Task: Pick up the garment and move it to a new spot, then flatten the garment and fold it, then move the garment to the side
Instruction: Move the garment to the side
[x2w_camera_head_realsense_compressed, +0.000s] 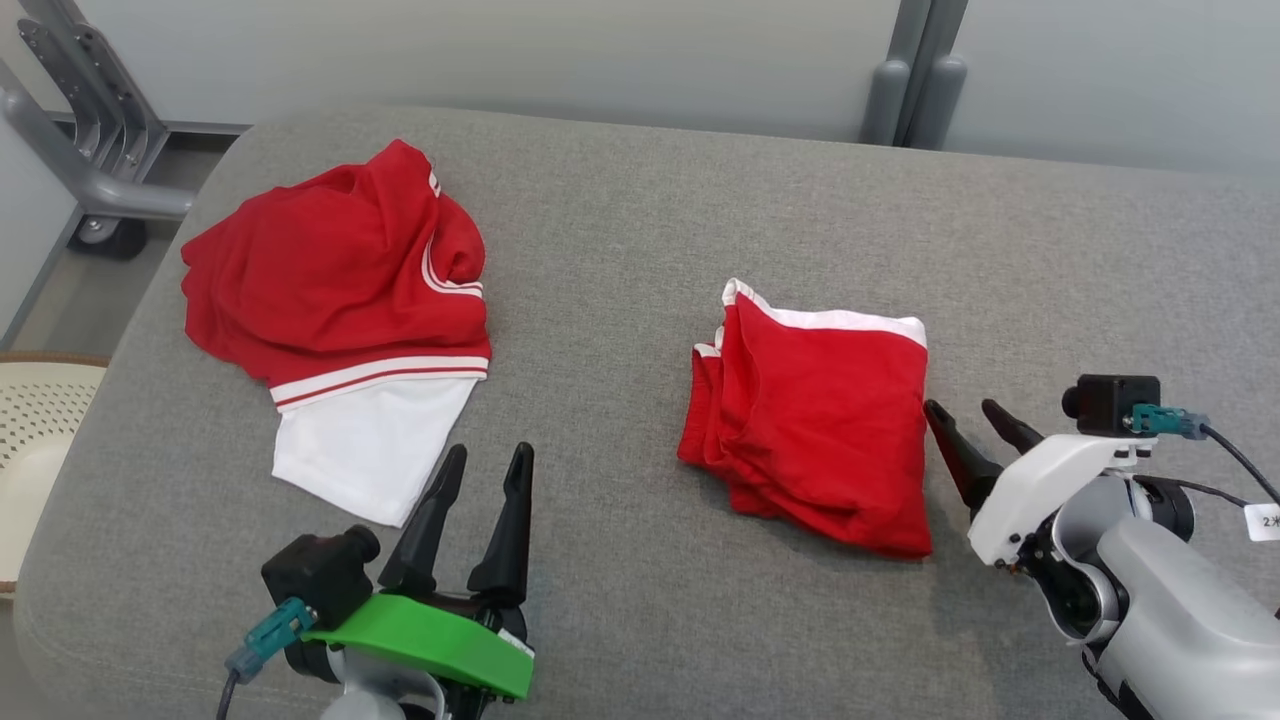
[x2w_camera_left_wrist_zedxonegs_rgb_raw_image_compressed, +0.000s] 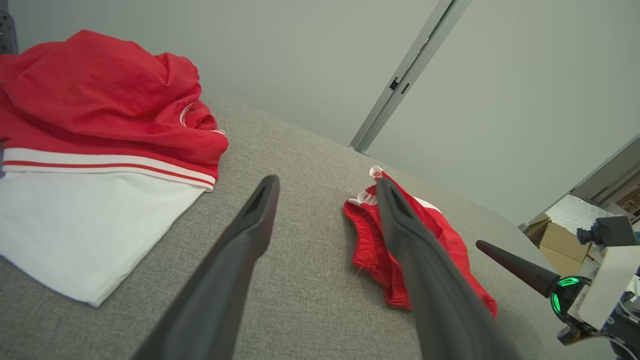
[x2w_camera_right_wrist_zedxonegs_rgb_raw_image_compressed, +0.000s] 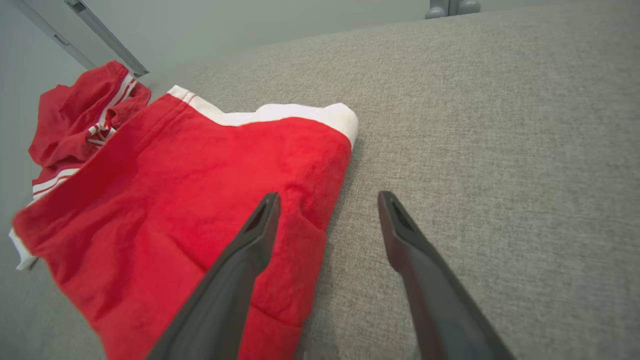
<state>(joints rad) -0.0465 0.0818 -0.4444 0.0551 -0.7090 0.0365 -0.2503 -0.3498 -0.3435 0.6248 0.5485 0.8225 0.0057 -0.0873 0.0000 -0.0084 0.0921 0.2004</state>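
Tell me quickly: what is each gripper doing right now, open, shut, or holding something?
Left gripper: jaws open, holding nothing.
Right gripper: jaws open, holding nothing, at the edge of the folded red shorts.

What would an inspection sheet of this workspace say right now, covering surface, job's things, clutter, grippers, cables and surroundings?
Surface: grey fabric cushion, flat, carrying two garments.
Job's things: folded red garment with white band, centre right; crumpled red and white garment, far left, not flattened.
Clutter: nothing seen.
Grippers: left gripper open, holding nothing, near the crumpled garment's white part; right gripper open, holding nothing, beside the folded garment's right edge.
Cables: left wrist cable with teal plug; right wrist cable with teal plug and white tag; both off the garments.
Surroundings: wall panels, grey metal frame on a caster, cream perforated basket at the left, cardboard box.
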